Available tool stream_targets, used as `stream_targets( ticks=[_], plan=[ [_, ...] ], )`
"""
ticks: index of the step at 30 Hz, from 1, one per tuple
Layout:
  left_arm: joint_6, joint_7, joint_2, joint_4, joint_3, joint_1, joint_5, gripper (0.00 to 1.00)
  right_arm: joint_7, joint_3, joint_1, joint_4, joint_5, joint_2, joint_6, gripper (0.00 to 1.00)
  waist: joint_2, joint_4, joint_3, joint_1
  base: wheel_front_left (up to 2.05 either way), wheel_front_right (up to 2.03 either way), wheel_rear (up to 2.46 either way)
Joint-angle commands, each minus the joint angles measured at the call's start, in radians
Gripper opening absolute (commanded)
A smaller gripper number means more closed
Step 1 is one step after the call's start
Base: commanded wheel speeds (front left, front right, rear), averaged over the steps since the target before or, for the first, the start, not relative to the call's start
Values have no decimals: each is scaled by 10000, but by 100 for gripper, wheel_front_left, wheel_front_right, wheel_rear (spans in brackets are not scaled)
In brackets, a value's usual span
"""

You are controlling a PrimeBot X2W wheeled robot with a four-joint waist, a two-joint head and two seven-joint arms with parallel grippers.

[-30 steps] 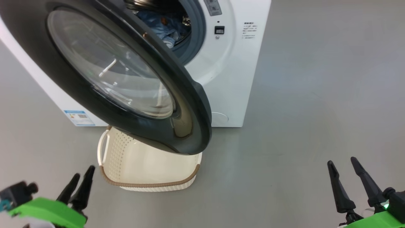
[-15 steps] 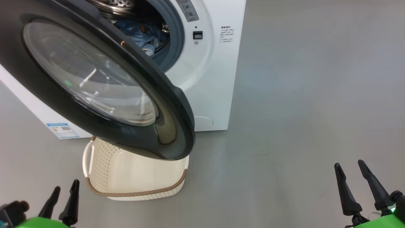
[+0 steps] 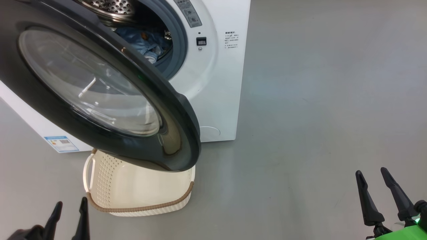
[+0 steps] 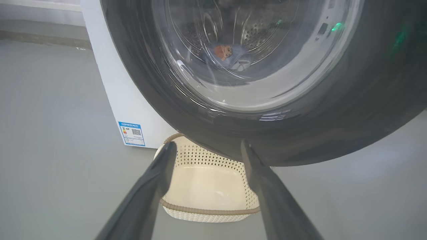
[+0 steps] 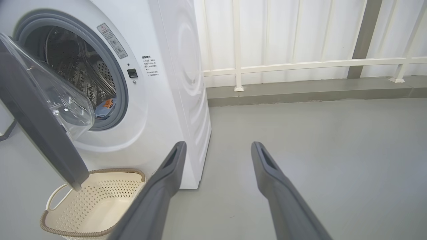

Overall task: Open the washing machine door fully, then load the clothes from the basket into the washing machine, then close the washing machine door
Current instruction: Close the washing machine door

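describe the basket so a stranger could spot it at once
Find the big white washing machine with its round black door swung open. On the floor under that door sits the basket: cream perforated plastic, brown woven-look rim.

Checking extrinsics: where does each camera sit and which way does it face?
Head view: high, looking forward and down at the open washing machine door, basket beneath; left gripper and right gripper at bottom corners.
Left wrist view: low, facing the door's glass from outside, along its own fingers.
Right wrist view: low, off right, facing the washing machine front, railing behind; own fingers at bottom.
Shared: both wrist views show the clothes in the drum and the basket.
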Motion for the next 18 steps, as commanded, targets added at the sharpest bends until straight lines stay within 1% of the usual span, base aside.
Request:
stream_targets(
  ticks=[1, 4, 8, 18],
  plan=[
    [-23, -90, -2, -375, 570, -61, 327, 100, -48, 159, 11, -250, -83, -257, 62, 100, 0, 5, -19, 0, 0, 0, 0],
    [-23, -91, -407, -571, 908, 125, 1135, 100, -48, 189, 29, -237, -86, -240, 62, 100, 0, 12, -43, 0, 0, 0, 0],
    [-23, -91, -850, -639, 1258, 280, 1620, 100, -48, 212, 60, -189, -85, -191, 62, 100, 0, 19, -52, 0, 0, 0, 0],
    [-23, -91, -1055, -551, 1287, 249, 1859, 100, -48, 301, -9, -143, -17, -118, 62, 100, 0, 17, -51, 0, 0, 0, 0]
  ],
)
